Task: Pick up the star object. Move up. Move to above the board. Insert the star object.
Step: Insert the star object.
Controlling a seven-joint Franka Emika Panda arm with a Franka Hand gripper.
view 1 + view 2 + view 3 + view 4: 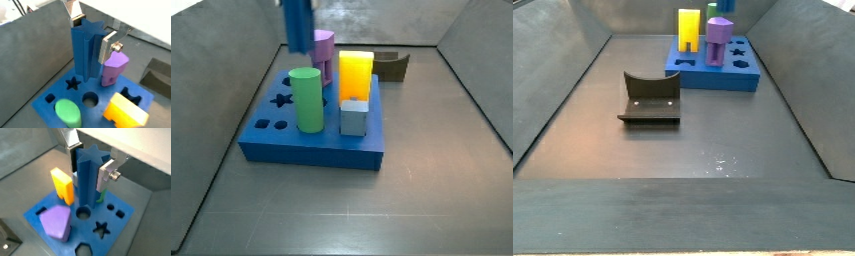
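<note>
Even light, soft shadows (slightly blurry)

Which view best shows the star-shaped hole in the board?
A wrist view: the star-shaped hole lies open and near, beside the star object held in the gripper. Another wrist view shows it too; both side views show it small.

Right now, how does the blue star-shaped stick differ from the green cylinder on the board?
The star object is dark blue with a star-shaped section; the green cylinder is round and green. The star object hangs above the board, clamped in the gripper, whose jaws are shut on its sides; the green cylinder stands seated on the board, untouched. Both are upright and slim.
</note>
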